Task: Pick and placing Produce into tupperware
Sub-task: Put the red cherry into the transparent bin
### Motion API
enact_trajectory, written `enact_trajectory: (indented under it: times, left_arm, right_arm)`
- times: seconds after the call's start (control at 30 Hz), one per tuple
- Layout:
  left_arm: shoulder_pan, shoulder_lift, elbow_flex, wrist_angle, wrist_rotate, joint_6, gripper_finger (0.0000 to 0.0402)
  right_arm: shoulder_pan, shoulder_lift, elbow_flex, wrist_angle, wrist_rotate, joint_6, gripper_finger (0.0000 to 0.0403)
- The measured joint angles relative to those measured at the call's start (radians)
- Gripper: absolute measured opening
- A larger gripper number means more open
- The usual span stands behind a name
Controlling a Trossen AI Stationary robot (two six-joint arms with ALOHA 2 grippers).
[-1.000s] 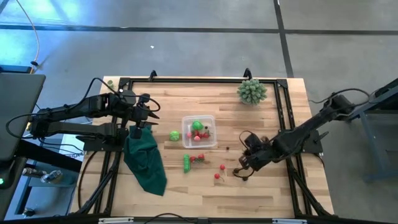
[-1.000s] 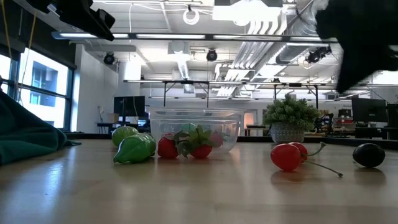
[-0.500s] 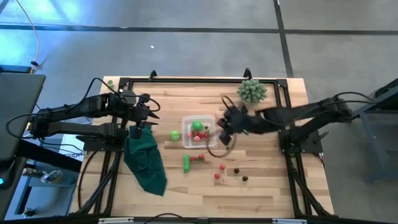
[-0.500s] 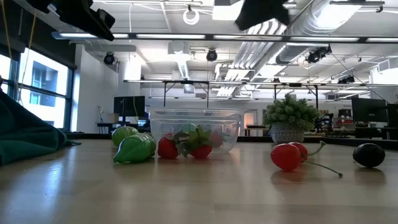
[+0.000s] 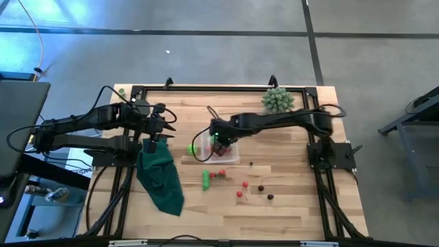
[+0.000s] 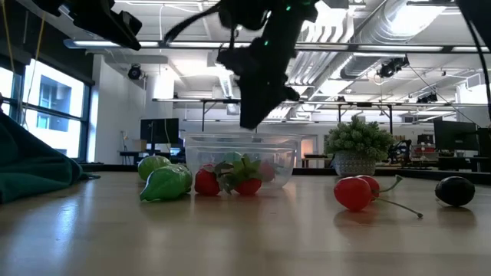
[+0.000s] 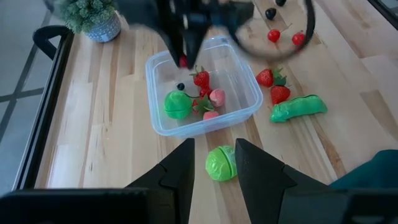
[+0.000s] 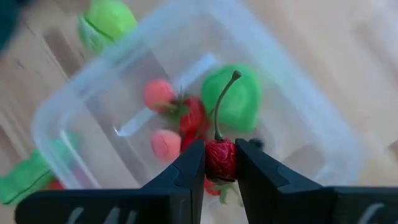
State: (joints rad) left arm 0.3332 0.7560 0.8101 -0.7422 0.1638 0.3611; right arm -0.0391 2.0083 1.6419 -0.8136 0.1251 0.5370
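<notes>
One cherry (image 8: 220, 159) sits pinched between the right gripper's (image 8: 220, 163) fingers, stem pointing away from the gripper toward the tupperware (image 8: 311, 124) beneath. Right gripper hangs above the tupperware (image 5: 221, 156), near its middle in the high view (image 5: 214, 137).

Tupperware (image 7: 163, 128) rests near the middle of the surface (image 5: 288, 199). Inside: a round green piece (image 7: 177, 104), strawberries, two pink pieces (image 7: 217, 96), and a small dark berry (image 7: 180, 86).

Outside it, on the surface:
- green round piece (image 7: 220, 163) just beside the wall nearest the left arm
- long green pod (image 7: 297, 107), lying flat, long axis roughly perpendicular to the nearer tupperware wall
- two strawberries (image 7: 272, 85) between the pod and the tupperware
- two cherries (image 5: 243, 189) and two dark pieces (image 5: 265, 191) farther toward the front right

Left gripper (image 7: 213, 163) holds a position off the tupperware's left side, above a dark green cloth (image 5: 160, 178); its fingers stand slightly apart with nothing between them.

Potted plant (image 5: 278, 100) stands near the surface's far edge, right of centre.
</notes>
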Motion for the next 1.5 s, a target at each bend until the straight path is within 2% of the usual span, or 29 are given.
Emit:
enact_trajectory:
  times: [0.17, 0.5, 1.33, 1.5]
  left_arm:
    - [0.0, 0.0, 0.0, 0.0, 0.0, 0.0, 0.0106]
    - [0.0, 0.0, 0.0, 0.0, 0.0, 0.0, 0.0106]
    - [0.0, 0.0, 0.0, 0.0, 0.0, 0.0, 0.0106]
    - [0.0, 0.0, 0.0, 0.0, 0.0, 0.0, 0.0106]
  right_arm:
    - [-0.007, 0.083, 0.045, -0.041, -0.033, 0.012, 0.0071]
    - [-0.009, 0.101, 0.044, -0.089, -0.05, 0.041, 0.0071]
    - [-0.014, 0.142, 0.044, -0.04, -0.066, 0.012, 0.0071]
    - [-0.014, 0.142, 0.044, -0.036, -0.073, 0.012, 0.0083]
